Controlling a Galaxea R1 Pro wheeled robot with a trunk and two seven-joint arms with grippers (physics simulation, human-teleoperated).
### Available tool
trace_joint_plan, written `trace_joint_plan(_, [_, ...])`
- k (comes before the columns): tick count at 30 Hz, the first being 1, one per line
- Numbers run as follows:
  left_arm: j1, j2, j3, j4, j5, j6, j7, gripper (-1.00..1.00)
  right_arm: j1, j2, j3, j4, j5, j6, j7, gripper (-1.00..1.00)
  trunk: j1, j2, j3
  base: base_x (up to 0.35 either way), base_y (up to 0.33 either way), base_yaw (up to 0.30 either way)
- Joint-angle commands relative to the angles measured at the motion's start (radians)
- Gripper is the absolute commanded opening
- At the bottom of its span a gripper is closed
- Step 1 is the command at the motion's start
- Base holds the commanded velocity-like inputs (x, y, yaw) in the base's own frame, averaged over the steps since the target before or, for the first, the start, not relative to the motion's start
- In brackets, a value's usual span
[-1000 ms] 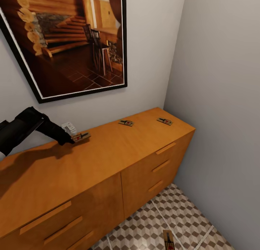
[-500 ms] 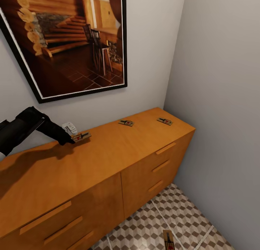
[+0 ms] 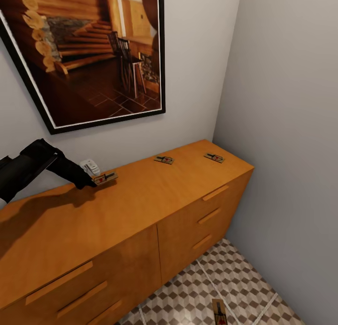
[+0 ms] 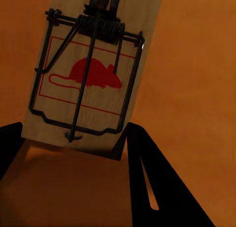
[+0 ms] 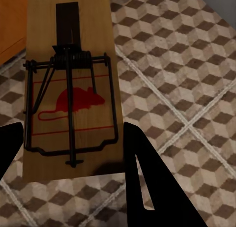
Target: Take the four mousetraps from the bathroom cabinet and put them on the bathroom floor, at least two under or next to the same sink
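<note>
Reaching with the black left gripper (image 3: 89, 182), fingers holding a flat tan wooden mousetrap (image 3: 106, 177) just above the orange-brown wooden cabinet (image 3: 141, 198). Leaving two more traps (image 3: 164, 160) waiting further right. Holding a fourth mousetrap (image 5: 71, 89) between the right gripper's (image 5: 73, 158) fingers above the cube-patterned tiled floor (image 3: 244, 287), grip seemingly closed on it.

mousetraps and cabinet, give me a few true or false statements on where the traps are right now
1. Two small flat tan wooden mousetraps lie on top of the wide orange-brown wooden cabinet, at and. True.
2. The black left tool is at the cabinet-top trap nearest the corner of the room. False: it holds a trap farther from that corner.
3. The right tool has a mousetrap between its fingers, above the cube-patterned tile floor. True.
4. Every mousetrap lies on the floor. False: two are on the cabinet and two are held.
5. A cabinet drawer is pulled open. False: all visible drawer fronts sit flush.
</note>
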Motion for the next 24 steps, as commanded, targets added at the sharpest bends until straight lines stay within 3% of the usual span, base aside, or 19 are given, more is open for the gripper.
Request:
trace_joint_plan(1, [-0.001,0.001,-0.001,-0.001,-0.011,0.002,-0.007,-1.00,-0.001,0.001,-0.005,0.001,0.005,-0.003,-0.005,-1.00,0.000,0.000,-0.001,0.000,0.000,0.000])
trace_joint_plan(9, [-0.001,0.001,-0.002,0.000,-0.012,0.002,-0.006,-1.00,-0.001,0.001,-0.005,0.001,0.005,-0.003,-0.005,-1.00,0.000,0.000,-0.001,-0.064,0.000,0.000])
trace_joint_plan(24, [-0.001,0.000,-0.004,0.000,-0.012,0.002,-0.006,-1.00,-0.001,0.001,-0.005,0.001,0.005,-0.003,-0.005,-1.00,0.000,0.000,-0.001,-0.311,-0.052,0.000])
